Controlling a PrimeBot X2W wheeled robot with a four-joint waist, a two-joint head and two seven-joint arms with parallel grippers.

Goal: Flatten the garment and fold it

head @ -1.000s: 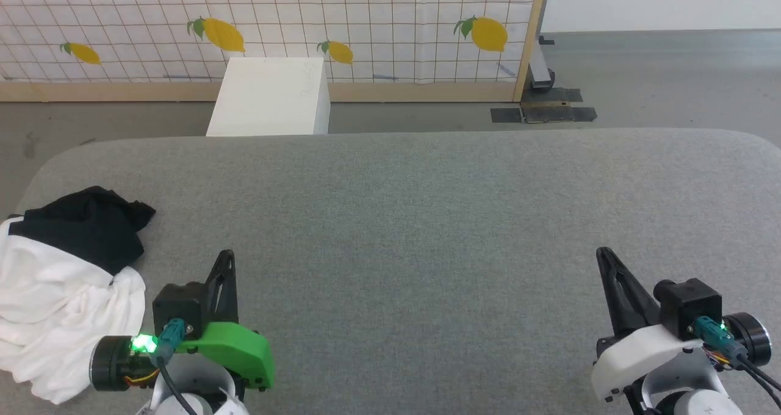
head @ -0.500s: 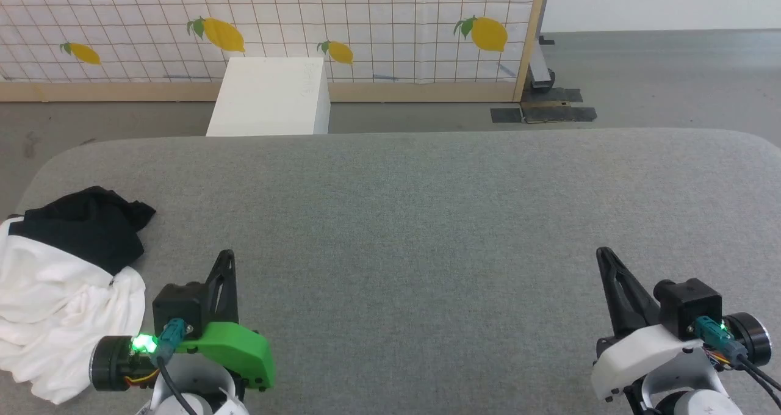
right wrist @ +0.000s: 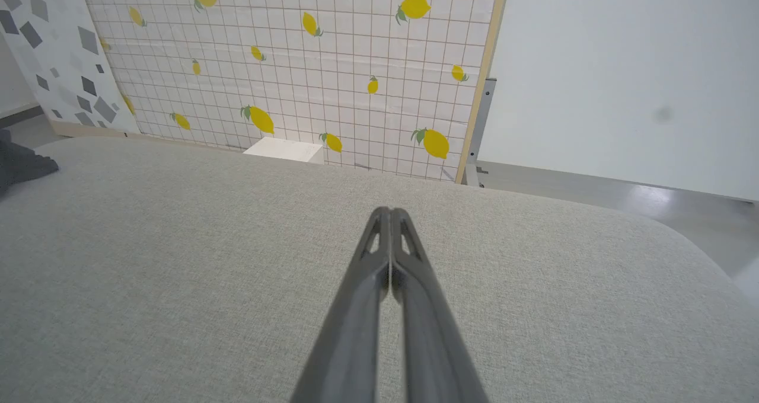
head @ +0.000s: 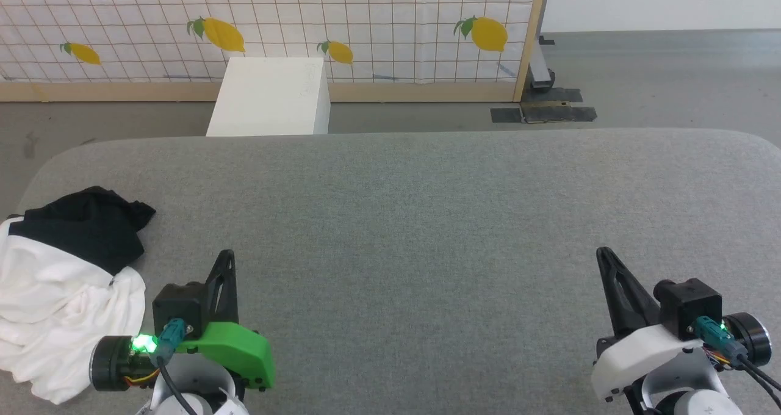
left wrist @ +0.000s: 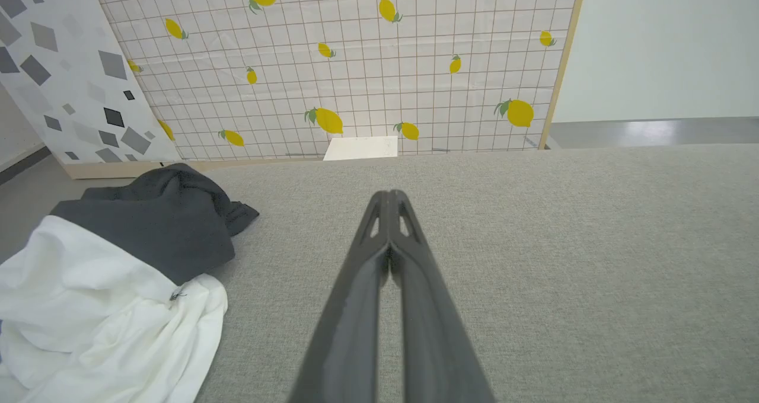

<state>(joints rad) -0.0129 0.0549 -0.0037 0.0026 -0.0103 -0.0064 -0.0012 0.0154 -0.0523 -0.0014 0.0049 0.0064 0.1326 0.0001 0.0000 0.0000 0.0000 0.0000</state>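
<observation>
The garment [head: 58, 287] lies crumpled at the left end of the grey table [head: 415, 220], white body bunched low with a black sleeve heaped on top. In the left wrist view the garment [left wrist: 112, 284] fills the lower left. My left gripper [head: 227, 257] [left wrist: 390, 197] is shut and empty, a short way right of the cloth and apart from it. Far over at the lower right, my right gripper [head: 604, 254] [right wrist: 389, 212] is also shut with nothing in it. A dark scrap of sleeve [right wrist: 21, 161] peeks in at the right wrist view's left edge.
A white box [head: 271, 97] stands on the floor behind the table, before a lemon-print screen [head: 274, 24]. A wooden post [head: 529, 36] ends the screen at the right, with grey floor [head: 671, 79] beyond. The table's rounded corners sit at far left and far right.
</observation>
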